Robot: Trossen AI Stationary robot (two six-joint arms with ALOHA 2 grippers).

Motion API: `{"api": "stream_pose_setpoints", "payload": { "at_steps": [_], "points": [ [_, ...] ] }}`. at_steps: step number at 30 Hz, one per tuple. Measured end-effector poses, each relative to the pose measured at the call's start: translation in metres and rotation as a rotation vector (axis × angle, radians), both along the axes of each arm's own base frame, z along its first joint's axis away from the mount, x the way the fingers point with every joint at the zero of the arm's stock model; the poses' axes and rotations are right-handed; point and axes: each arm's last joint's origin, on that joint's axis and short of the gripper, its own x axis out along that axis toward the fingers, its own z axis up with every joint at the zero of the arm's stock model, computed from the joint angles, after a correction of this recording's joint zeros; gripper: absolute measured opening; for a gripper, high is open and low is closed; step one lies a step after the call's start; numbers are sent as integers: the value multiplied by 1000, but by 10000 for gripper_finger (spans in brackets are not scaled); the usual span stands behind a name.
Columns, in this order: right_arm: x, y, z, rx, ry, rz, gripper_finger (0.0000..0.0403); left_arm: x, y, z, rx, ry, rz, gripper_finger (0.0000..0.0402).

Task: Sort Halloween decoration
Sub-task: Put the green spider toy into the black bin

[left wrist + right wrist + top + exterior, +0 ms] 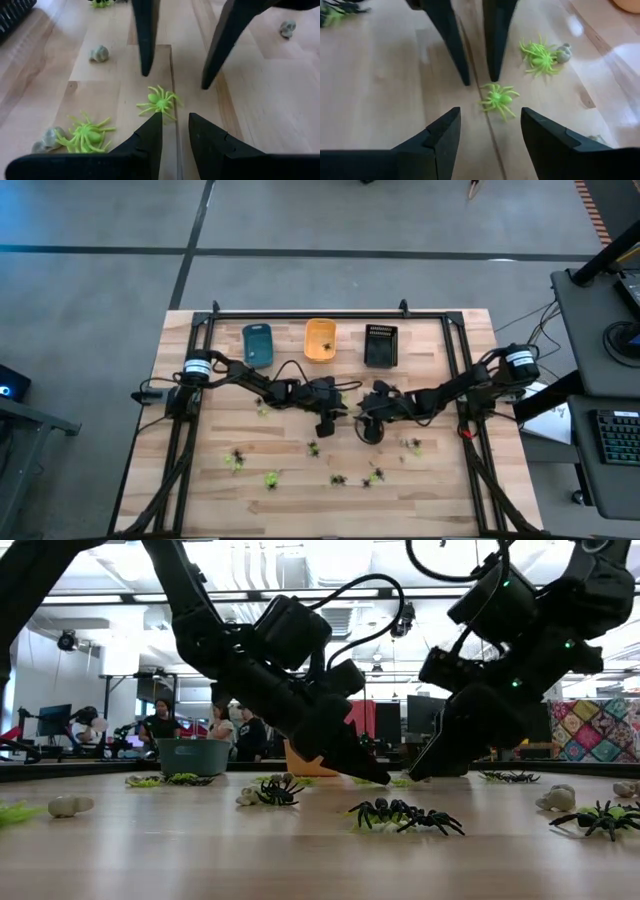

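Note:
A small yellow-green spider (160,102) (498,99) lies flat on the wooden table between my two grippers, which face each other across it. My left gripper (175,120) (328,422) comes from the table's left, slanting down, its fingers a narrow gap apart with nothing between them. My right gripper (490,114) (370,428) comes from the right, slanting down, open wide, its fingertips just short of the spider. Neither touches it. A second yellow-green spider (86,134) (540,56) lies nearby beside a pale skull figure (563,52).
A blue tray (257,343), an orange tray (320,340) and a black tray (381,345) stand in a row at the far edge. Black spiders (405,815) and more green and pale figures (270,478) lie scattered over the near half of the table.

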Motion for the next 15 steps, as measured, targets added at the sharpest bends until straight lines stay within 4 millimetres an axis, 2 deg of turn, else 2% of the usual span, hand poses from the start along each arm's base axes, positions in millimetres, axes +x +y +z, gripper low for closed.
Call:
{"api": "stream_pose_setpoints", "payload": {
  "at_steps": [10,15],
  "points": [
    [4,-8,-6,-17,12,-12,203,2,0,-15,-6,-11,1,77],
    [6,-8,-14,-15,24,-17,203,2,0,-17,-20,-7,11,77]
  ]
}}
